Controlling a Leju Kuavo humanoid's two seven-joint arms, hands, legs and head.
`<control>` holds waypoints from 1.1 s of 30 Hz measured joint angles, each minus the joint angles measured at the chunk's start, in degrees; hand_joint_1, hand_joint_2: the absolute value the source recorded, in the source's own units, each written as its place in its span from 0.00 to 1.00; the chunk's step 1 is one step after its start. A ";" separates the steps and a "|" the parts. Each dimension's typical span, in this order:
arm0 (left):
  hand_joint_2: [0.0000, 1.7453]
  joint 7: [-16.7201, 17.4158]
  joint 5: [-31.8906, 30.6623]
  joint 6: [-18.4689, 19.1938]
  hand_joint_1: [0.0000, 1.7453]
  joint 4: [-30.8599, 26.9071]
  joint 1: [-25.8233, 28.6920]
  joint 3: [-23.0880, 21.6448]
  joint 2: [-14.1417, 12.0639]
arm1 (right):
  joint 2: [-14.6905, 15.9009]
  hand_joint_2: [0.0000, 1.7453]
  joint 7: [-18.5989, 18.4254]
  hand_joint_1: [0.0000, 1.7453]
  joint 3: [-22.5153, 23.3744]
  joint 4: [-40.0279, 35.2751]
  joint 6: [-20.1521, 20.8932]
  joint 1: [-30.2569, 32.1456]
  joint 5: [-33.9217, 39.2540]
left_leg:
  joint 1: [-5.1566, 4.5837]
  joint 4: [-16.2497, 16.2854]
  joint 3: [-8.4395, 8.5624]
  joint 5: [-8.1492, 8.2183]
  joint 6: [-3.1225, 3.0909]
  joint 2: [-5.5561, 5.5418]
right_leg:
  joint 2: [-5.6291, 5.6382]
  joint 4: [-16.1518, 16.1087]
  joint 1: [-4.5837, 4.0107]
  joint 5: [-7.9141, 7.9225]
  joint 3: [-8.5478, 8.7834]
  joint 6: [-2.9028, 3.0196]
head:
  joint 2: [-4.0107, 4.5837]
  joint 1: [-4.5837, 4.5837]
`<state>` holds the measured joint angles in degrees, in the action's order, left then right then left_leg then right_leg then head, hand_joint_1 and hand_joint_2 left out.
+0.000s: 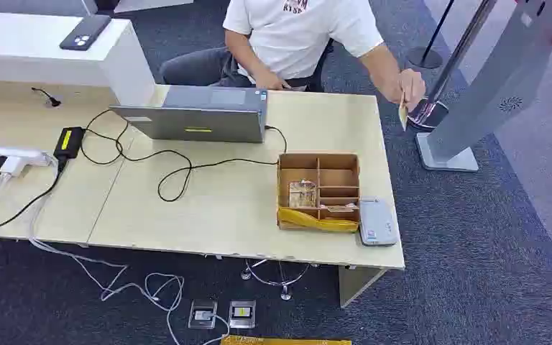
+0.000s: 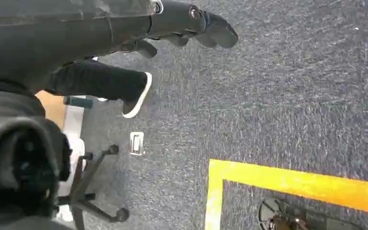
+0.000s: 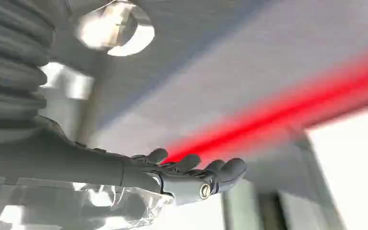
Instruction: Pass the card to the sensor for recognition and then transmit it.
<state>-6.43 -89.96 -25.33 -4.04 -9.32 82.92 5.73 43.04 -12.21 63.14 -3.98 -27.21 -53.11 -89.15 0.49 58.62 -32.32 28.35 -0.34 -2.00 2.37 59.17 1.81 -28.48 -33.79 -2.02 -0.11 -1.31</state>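
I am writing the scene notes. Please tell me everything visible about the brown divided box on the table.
The brown box looks like cardboard, open on top, with partitions forming one larger compartment and several narrower ones. Card-like items lie in the larger one and in a narrow one. A yellow strip lies along its front edge. It sits flat near the table's right front corner, with a grey device close beside it.
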 joint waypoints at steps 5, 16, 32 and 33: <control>0.00 -1.14 0.00 -0.15 0.00 0.00 -0.07 -0.94 0.02 | -0.20 1.00 4.79 0.00 -11.15 0.33 -1.66 -13.29 -0.02 | 0.04 0.00 -0.08 -0.05 0.04 -0.19 | -0.22 0.06 -0.03 0.00 0.00 0.01 | -0.02 0.02; 0.00 -1.46 0.00 -0.39 0.00 0.00 -0.16 -2.56 0.02 | -11.80 1.00 9.85 0.00 -35.50 0.98 -0.87 -24.78 -0.04 | 0.18 -0.01 -0.11 -0.12 0.11 -0.14 | -0.17 0.11 -0.17 0.03 -0.02 0.05 | -0.02 0.04; 0.00 -1.24 0.00 -0.52 0.00 -0.04 0.57 -4.13 -0.22 | -21.08 1.00 -15.60 0.00 -69.38 -19.18 31.99 -5.91 37.93 | 0.24 0.09 -0.57 -0.36 0.12 -1.07 | -0.85 -0.07 -0.17 0.10 -0.02 0.00 | 0.00 -0.02; 0.00 -1.22 0.02 -0.55 0.00 -0.07 1.11 -4.15 -0.37 | -19.89 1.00 -16.82 0.00 -72.66 -26.30 30.51 -4.56 41.39 | 0.10 0.06 -0.84 -0.33 0.17 -0.29 | -0.05 0.11 0.04 0.27 -0.67 -0.01 | -0.02 -0.09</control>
<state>-7.65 -89.94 -25.88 -4.11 -8.21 78.77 5.35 23.15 -29.03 -9.52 -30.28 3.29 -57.67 -47.77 0.59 58.69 -33.16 28.02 -0.18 -2.29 2.32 59.28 1.85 -28.21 -34.46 -2.02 -0.13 -1.40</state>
